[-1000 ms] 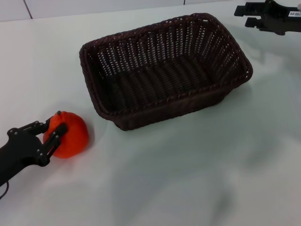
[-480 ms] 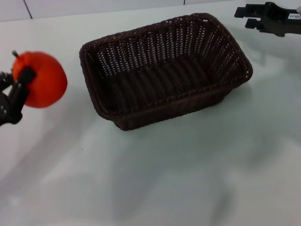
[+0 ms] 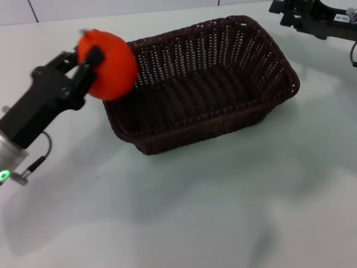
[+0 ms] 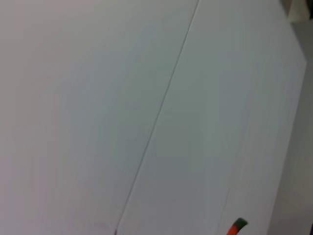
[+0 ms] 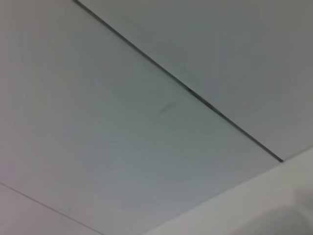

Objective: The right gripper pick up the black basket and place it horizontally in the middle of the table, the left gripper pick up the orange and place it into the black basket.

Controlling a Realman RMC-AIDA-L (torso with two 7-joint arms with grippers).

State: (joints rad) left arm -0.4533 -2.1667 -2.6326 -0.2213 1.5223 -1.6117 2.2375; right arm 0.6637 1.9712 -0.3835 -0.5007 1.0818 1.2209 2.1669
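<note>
One second back the orange (image 3: 107, 64) sat on the bench (image 3: 223, 201), well left of the black basket (image 3: 201, 84); now the left gripper (image 3: 83, 64), clamped tight on it, has carried it up over the basket's left rim. Only the release looks left. The right gripper (image 3: 287, 12) idles beyond the basket's far right corner; its fingers are part open.

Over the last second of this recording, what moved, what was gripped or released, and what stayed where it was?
The left gripper, shut on the orange, lifted it off the table from the near left and carried it up and toward the black basket; it now hangs at the basket's left rim, not yet released. The right gripper shifted slightly at the far right. The basket stayed where it was, empty.
</note>
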